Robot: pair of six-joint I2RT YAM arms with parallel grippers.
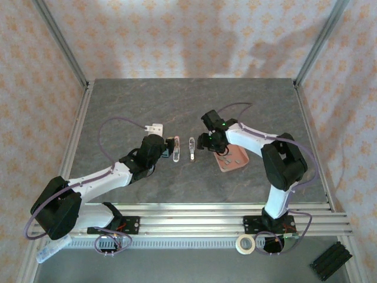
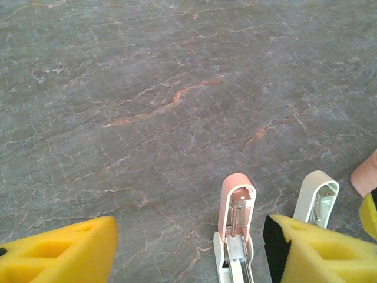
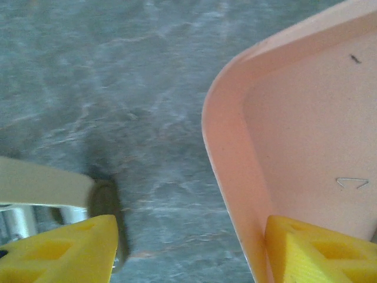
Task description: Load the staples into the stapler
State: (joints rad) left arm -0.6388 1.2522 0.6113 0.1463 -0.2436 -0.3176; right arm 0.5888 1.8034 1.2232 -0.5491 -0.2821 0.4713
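Staples (image 1: 225, 157) in the pink tray (image 1: 239, 161), right of the stapler (image 1: 177, 148) on the desk (image 1: 118, 106). Probably light, stiff, slippery, prone to snapping apart; best pinched across the long sides. Axis too small to tell. Left claw (image 2: 189, 236) and right claw (image 3: 191, 236) both spread wide, gripping nothing.

Two white arms (image 1: 247, 137), black joints (image 1: 283, 162), lilac cables (image 1: 115, 118), yellow jaws
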